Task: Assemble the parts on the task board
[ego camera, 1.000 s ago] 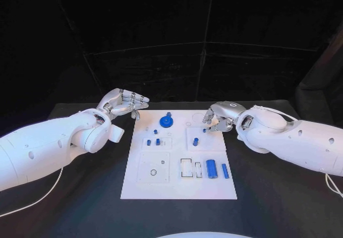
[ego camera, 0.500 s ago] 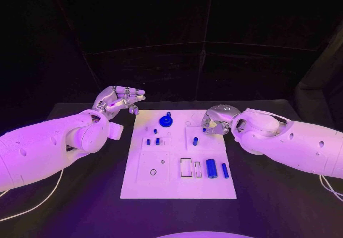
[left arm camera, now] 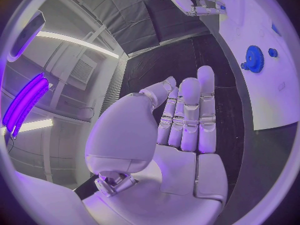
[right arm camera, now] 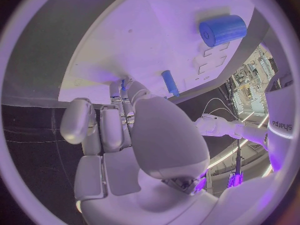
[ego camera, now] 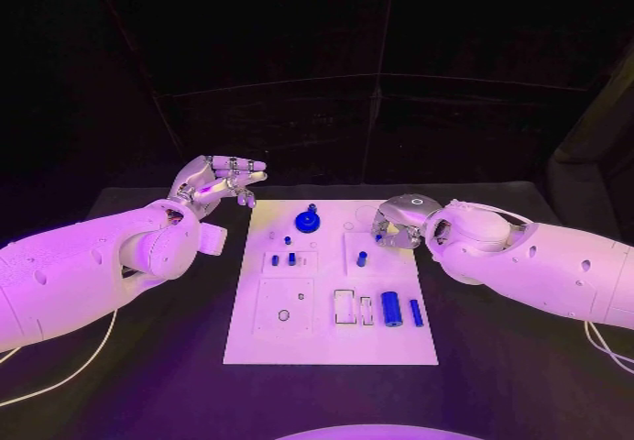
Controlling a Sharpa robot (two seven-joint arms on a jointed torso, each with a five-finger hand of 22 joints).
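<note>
- The black surface [ego camera: 158, 367] carried the flat white rectangular task board [ego camera: 331, 353] between the two white arms, and the board and the pieces on it lay as they had a second earlier.
- The silver left hand [ego camera: 218, 181] had risen and drawn back from the board's far left corner over that second; it hung off the board with its fingers loosely extended together, holding nothing. In the left wrist view the same left hand [left arm camera: 181, 120] showed a bare palm, with the blue toothed gear wheel [left arm camera: 254, 59] well apart from it.
- The silver right hand [ego camera: 400, 223] had drifted slightly inward along the board's far right edge. Its fingers were bunched downward, and a small blue peg [ego camera: 378, 239] showed at the fingertips; whether it was pinched or merely touched could not be told from these views.
- Judged from this, the right hand was doing the work while the left cleared out of the way.
- Near the right hand stood a second short blue pin [ego camera: 361, 260]; the fat blue plastic cylinder [ego camera: 391, 309] and slim blue rod [ego camera: 416, 313] lay further toward the robot, unassembled.
</note>
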